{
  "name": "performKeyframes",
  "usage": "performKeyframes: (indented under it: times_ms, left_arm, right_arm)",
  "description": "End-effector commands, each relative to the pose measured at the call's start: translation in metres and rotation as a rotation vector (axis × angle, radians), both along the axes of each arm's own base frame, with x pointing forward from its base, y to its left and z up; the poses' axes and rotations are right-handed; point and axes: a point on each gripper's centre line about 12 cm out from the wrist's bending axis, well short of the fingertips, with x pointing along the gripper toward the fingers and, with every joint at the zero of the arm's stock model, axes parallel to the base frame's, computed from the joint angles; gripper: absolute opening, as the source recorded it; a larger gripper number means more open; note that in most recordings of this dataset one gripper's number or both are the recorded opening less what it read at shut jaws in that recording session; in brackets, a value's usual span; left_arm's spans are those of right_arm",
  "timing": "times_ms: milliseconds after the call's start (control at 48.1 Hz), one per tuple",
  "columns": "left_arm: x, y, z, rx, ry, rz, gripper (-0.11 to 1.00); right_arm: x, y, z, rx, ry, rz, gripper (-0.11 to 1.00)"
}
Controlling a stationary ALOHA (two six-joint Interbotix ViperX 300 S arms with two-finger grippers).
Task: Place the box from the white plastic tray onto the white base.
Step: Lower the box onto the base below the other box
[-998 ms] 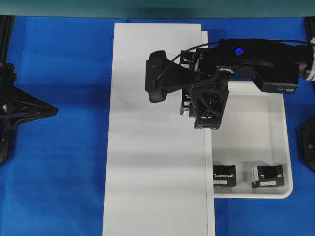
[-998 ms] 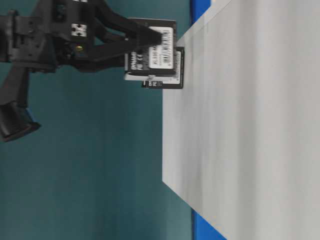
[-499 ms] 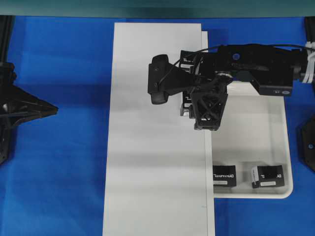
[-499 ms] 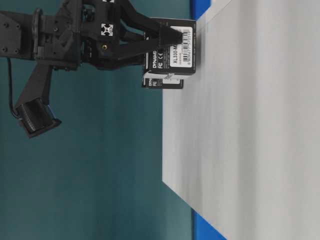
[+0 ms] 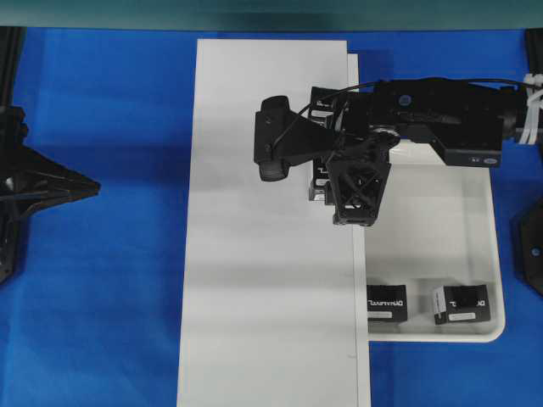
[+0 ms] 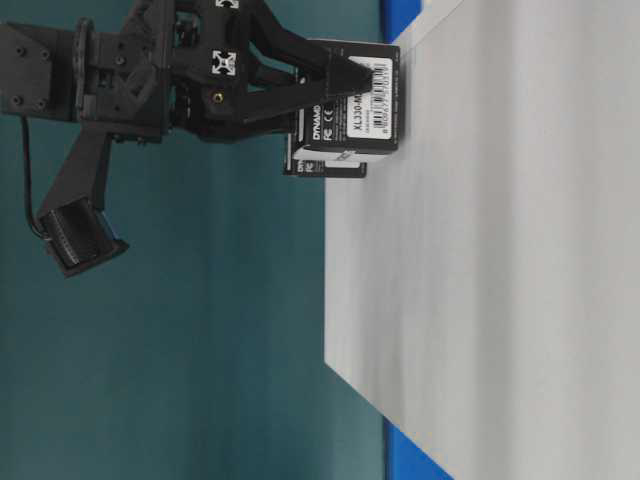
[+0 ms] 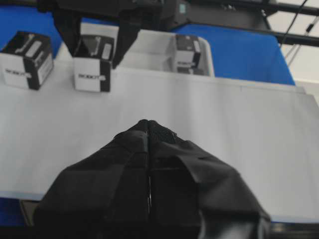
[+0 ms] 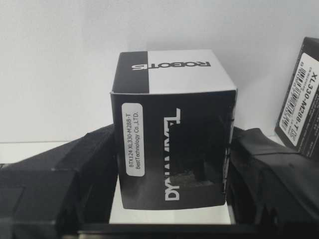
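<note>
Working from the base as our landmark, we see it lying flat and long, with the tray tucked against its right edge and two boxes left at the tray's near end. Another box already sits on the base by its far right edge. Our right gripper hangs over that same edge, jaws part-way open and clamped on the flat sides of the box. The box looks just above the base, though whether it touches we cannot tell. We judge it a light, stiff cardboard carton with smooth, somewhat slick faces, so a grip across two opposite flat sides, low and centred, suits it. Our left gripper waits before the base's left edge, jaws together, holding nothing.
</note>
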Motion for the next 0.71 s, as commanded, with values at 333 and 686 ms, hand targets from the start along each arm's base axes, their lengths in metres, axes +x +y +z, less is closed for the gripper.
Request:
performKeyframes:
  times_ms: [333,686]
  left_arm:
    - [0.0019,0.0006,0.011,0.002,-0.028,0.003,-0.07]
    - [0.0021,0.0006,0.0107,0.002,-0.026,0.003,-0.07]
  right_arm:
    - [0.004,0.0052,-0.008,0.001,0.009,0.047,0.6]
    - [0.0047,0.0045,-0.0115,0.003,0.016,0.043,0.6]
